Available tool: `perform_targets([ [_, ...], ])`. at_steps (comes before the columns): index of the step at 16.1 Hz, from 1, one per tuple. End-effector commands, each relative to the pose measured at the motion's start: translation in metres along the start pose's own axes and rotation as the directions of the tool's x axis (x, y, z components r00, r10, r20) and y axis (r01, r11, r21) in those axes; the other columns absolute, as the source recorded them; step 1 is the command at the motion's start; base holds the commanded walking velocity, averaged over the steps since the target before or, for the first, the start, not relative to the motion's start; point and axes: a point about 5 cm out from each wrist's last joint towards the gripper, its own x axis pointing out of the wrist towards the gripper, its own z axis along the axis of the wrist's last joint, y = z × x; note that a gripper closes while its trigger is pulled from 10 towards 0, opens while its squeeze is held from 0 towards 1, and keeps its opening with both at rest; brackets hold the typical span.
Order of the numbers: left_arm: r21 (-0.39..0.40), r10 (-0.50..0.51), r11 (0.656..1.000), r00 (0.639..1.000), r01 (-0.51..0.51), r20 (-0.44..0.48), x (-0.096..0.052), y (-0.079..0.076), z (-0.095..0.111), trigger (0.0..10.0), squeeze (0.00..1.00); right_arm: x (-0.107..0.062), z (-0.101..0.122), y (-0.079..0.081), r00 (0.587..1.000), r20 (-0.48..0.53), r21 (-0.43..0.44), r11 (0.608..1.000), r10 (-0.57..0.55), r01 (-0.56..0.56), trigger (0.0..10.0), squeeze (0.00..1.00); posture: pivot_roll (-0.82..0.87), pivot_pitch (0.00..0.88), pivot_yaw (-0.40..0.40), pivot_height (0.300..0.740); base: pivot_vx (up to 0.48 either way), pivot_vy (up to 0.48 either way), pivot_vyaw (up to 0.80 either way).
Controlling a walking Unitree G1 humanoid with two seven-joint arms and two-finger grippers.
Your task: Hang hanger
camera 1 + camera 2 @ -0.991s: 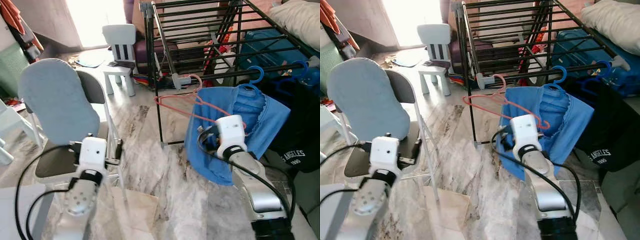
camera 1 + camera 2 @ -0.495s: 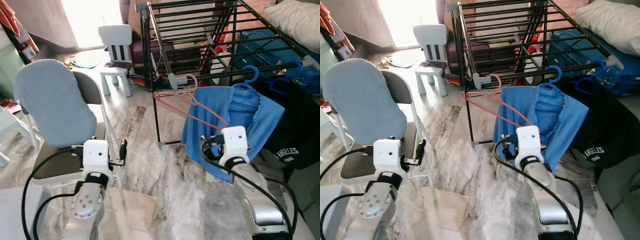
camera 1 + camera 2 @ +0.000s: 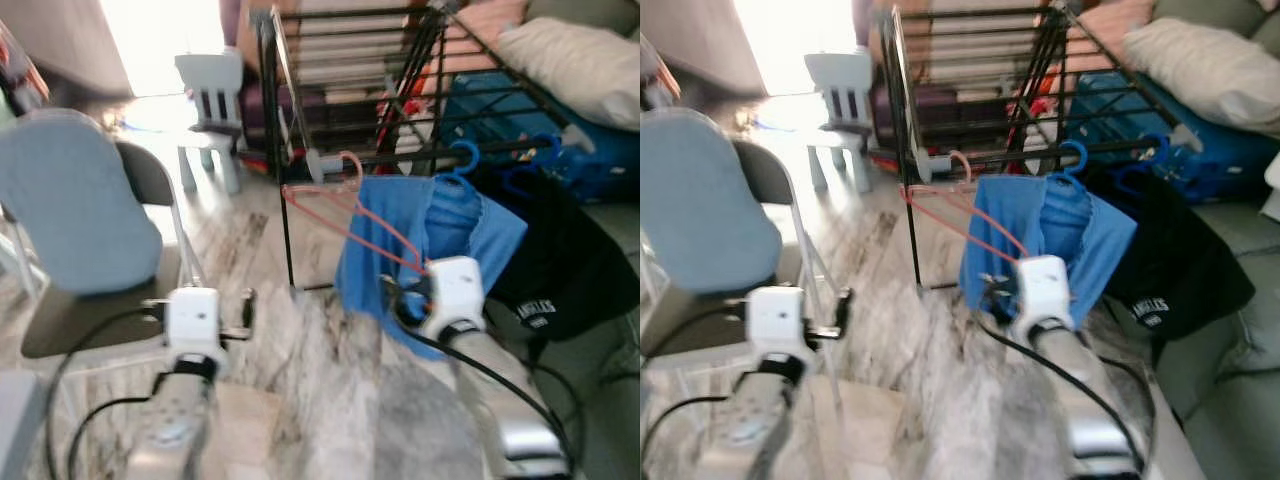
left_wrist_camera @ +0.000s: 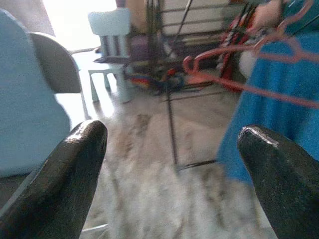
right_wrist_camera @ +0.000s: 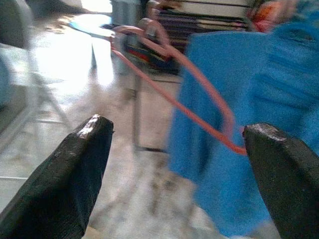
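A pink hanger (image 3: 352, 214) hangs by its hook from the near corner rail of the black drying rack (image 3: 330, 80). Its thin wire body slopes down toward my right gripper (image 5: 177, 127). That gripper is open, and the hanger's (image 5: 199, 79) low end lies close to one finger (image 5: 279, 174) in the right wrist view. Just behind it a blue garment (image 3: 440, 235) hangs on a blue hanger. My left gripper (image 4: 172, 129) is open and holds nothing, low beside the folding chair, facing the rack. The head views are blurred.
A folding chair (image 3: 75, 200) with a light blue cloth over its back stands on my left. A white child's chair (image 3: 210, 90) is farther back. A black garment (image 3: 560, 270) hangs at the right, with a pillow (image 3: 580, 60) above. Marble floor (image 3: 320, 380) lies between my arms.
The whole picture has shifted and blurred, so the camera is moving. The pink hanger stays hooked on the rack. My right gripper sits a little lower, below the hanger's end.
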Motion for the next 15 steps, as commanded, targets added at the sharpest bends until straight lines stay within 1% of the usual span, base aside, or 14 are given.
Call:
perform_targets([
  [1,-0.009,-0.012,1.0,1.0,0.013,0.011,0.0,-0.006,0.004,10.0,0.0,-0.002,0.003,-0.007,1.0,0.007,-0.008,1.0,-0.016,0.016,10.0,0.0,-0.07,0.004,0.017,0.74,0.0,-0.352,0.0],
  [3,-0.01,-0.014,1.0,1.0,0.014,0.01,0.0,-0.007,0.004,10.0,0.0,-0.003,0.003,-0.008,1.0,0.004,-0.008,1.0,-0.009,0.009,10.0,0.0,-0.08,0.009,0.016,0.74,0.0,-0.352,0.0],
  [7,-0.01,-0.013,1.0,1.0,0.014,0.006,0.001,-0.007,0.004,10.0,0.0,-0.003,0.003,-0.004,1.0,-0.003,-0.015,1.0,0.026,-0.026,10.0,0.0,-0.08,0.011,0.008,0.74,0.0,-0.367,0.0],
  [11,-0.002,0.008,1.0,1.0,-0.008,0.002,-0.001,-0.006,0.003,10.0,0.0,-0.003,0.002,-0.003,0.999,-0.007,0.004,0.999,0.036,-0.036,10.0,0.0,-0.08,0.013,0.009,0.74,0.0,-0.344,0.0],
  [14,0.025,0.087,0.996,0.996,-0.087,-0.003,-0.004,0.006,0.002,10.0,0.0,-0.006,0.004,-0.005,0.999,0.019,-0.006,0.999,0.035,-0.035,10.0,0.0,-0.07,0.017,0.016,0.74,0.0,0.0,0.0],
  [15,0.04,0.11,0.993,0.994,-0.109,-0.011,-0.01,0.015,-0.001,10.0,0.0,-0.009,0.0,-0.011,1.0,0.012,-0.013,1.0,0.022,-0.022,10.0,0.0,-0.07,0.024,0.016,0.74,0.0,0.0,0.0],
])
